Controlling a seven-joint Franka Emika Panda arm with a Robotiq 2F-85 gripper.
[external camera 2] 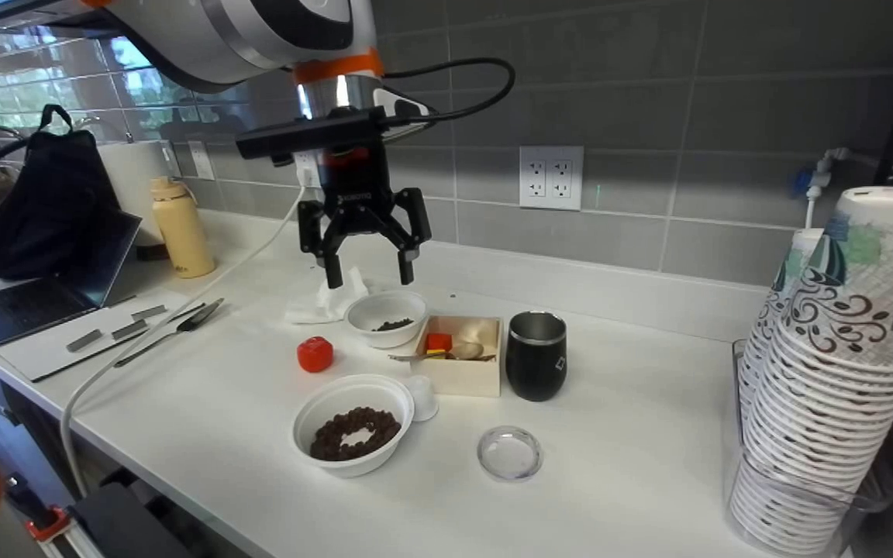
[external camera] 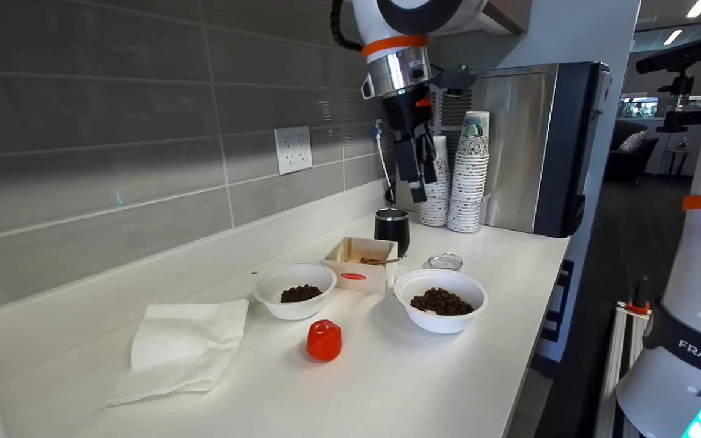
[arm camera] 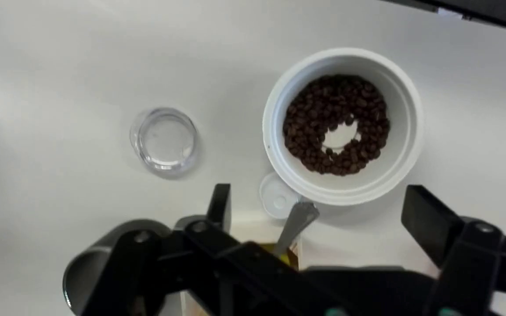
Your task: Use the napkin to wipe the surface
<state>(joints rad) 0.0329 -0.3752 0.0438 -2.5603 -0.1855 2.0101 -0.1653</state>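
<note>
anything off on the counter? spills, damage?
No clear spill or damage. Slightly odd: a white cable runs across the off-white surface and past its front edge, a possible snag. A small dark speck sits near the backsplash; too small to identify.

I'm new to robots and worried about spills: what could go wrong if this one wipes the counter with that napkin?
The napkin lies close beside a white bowl holding dark beans, so fetching it might tip the bowl. A wide wiping stroke across the countertop could also bump the small red object near that bowl. The spoon sticks out past the rim of the wooden box, so a low pass of the open gripper may snag it.
</note>
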